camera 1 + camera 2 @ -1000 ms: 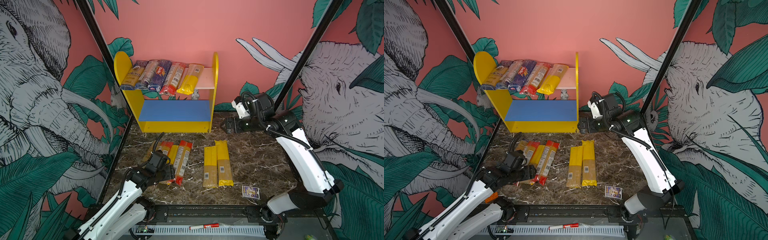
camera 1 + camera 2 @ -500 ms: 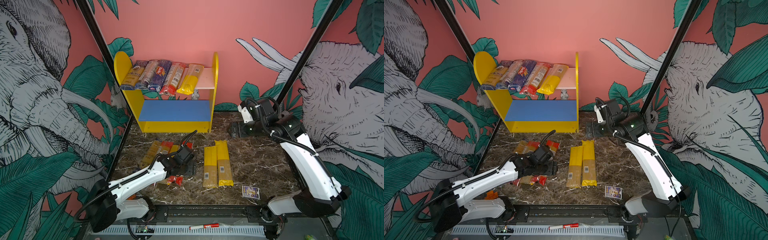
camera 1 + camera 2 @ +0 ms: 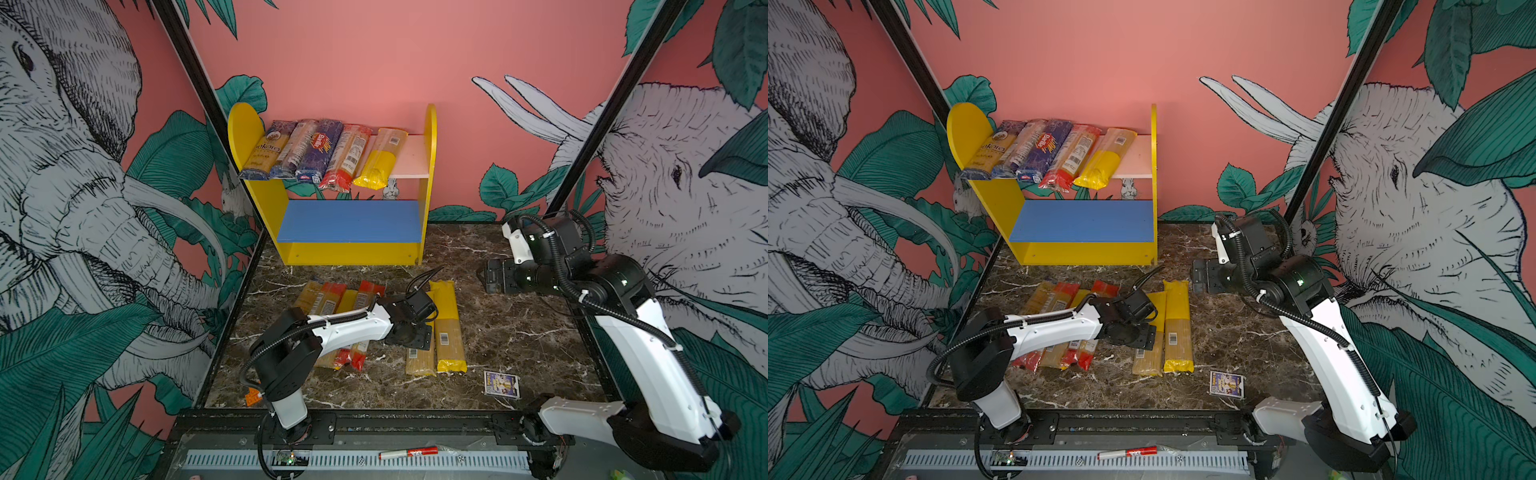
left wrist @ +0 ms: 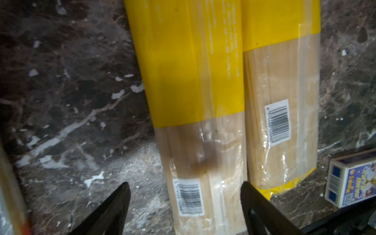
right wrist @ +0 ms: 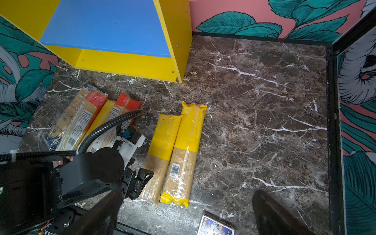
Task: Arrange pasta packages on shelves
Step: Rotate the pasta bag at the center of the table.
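The left pincer (image 4: 185, 183) had its jaws apart, straddling the end of a yellow packet (image 4: 183, 81), a second packet (image 4: 280, 81) just beside. The right pincer (image 5: 188, 192) gaped empty, near the shelves (image 3: 353, 254), which held five packets (image 3: 316, 153).

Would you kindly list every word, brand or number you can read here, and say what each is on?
"Barilla": dark blue pasta packet on the pink shelf board.
"nkara", first letter unclear: leftmost packet there.
Barcode digits on the loose yellow packets: too blurred.
Card box print: too blurred.
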